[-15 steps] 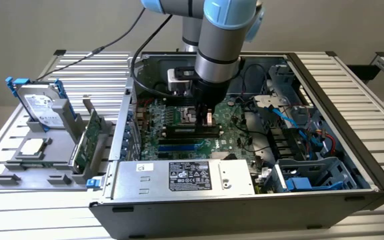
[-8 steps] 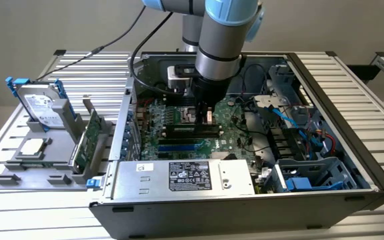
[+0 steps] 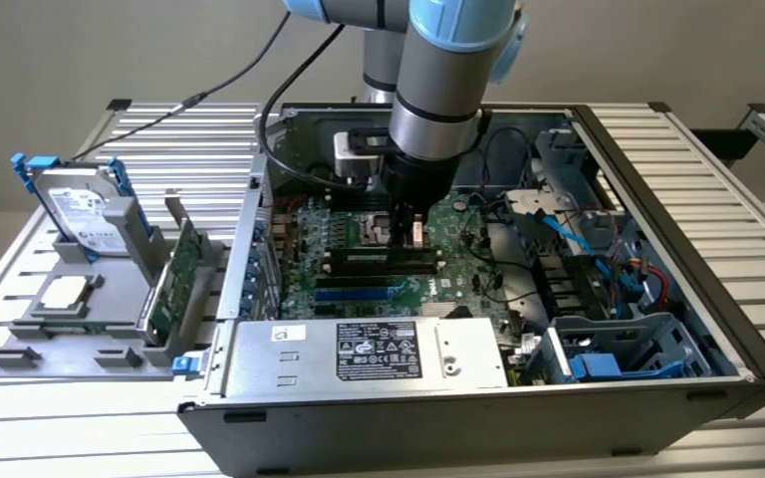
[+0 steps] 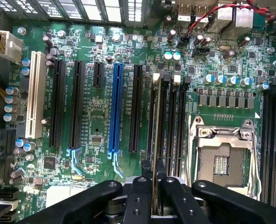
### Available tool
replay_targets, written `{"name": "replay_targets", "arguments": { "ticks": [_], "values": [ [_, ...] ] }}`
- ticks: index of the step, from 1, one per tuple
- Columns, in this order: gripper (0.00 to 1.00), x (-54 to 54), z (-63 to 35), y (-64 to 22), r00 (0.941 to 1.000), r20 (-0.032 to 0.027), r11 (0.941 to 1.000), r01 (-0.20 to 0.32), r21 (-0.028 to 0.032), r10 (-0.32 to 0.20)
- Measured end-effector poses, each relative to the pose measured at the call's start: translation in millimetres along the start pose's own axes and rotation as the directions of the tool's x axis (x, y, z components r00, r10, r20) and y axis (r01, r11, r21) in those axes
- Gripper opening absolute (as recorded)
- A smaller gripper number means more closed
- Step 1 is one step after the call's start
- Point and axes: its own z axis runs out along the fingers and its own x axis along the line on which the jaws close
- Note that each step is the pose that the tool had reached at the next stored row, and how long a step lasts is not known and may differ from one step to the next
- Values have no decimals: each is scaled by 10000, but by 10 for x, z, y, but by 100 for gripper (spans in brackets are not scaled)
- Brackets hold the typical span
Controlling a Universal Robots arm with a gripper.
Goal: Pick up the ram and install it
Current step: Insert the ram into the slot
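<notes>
Ram, a thin dark-green stick seen edge-on from the wrist view, stands pinched between the two black fingers of the gripper, which are clamped flat against its two faces near mid-length. The stick runs along the bank of black memory slots on the green motherboard, over the slot on the side of the blue expansion slot and away from the open processor socket. Whether its lower edge is already in the slot cannot be told.

In the exterior view the arm reaches straight down into the open computer case, with the gripper low over the board behind the power supply. Out on the slatted counter, at the exterior view's left, a grey holder carries a silver hard drive with blue rails and a larger green card.

By its look the ram is light and stiff but fragile: a thin board that would resist bending only a little, with small chips on its faces and contacts along one long edge. The sound hold seems to be the one shown, squeezing the flat faces at the middle of the upper edge, so that the stick stays upright and any downward force spreads evenly along its length.
</notes>
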Motion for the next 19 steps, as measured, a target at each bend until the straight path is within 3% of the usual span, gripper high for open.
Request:
{"name": "replay_targets", "arguments": {
  "ticks": [4, 8, 19],
  "values": [
    [15, 1, 0, -1, 10000, 1, 10000, 0, 9, 0],
    [15, 2, 0, -1, 10000, -4, 10000, 3, 90, -3],
    [15, 5, 28, -1, 10000, -9, 9999, 3, 109, -3]
  ]
}}
